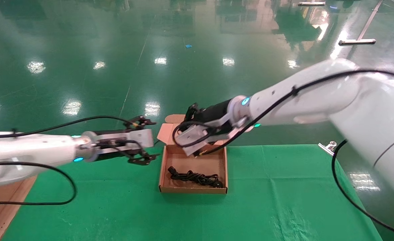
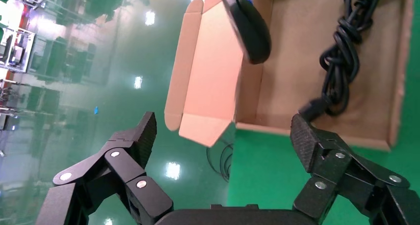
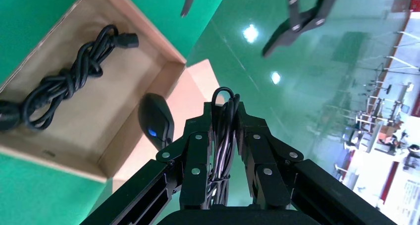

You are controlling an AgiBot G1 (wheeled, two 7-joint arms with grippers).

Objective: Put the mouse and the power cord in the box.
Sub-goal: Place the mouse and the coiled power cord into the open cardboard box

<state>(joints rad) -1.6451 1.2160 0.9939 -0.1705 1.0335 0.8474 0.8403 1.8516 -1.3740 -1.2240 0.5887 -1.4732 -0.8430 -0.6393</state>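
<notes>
The brown box [image 1: 163, 174] stands open on the green cloth, its lid [image 1: 169, 130] hanging back over the table's far edge. The power cord [image 1: 195, 177] lies coiled on the box floor, also clear in the left wrist view [image 2: 344, 56] and the right wrist view [image 3: 64, 84]. My right gripper [image 3: 225, 106] is shut on the bundled thin cable of the mouse. The mouse [image 3: 156, 121] dangles beside the fingers, above the box's far wall and lid [image 2: 247, 24]. My left gripper [image 1: 154, 140] hangs open and empty just left of the box, level with its far corner.
The green cloth [image 1: 284, 187] ends right behind the box; beyond is glossy green floor. A metal clip [image 1: 329, 146] sits at the cloth's far right corner. A brown board [image 1: 2, 214] borders the cloth at the near left. My right arm's cable [image 1: 347, 194] loops over the right side.
</notes>
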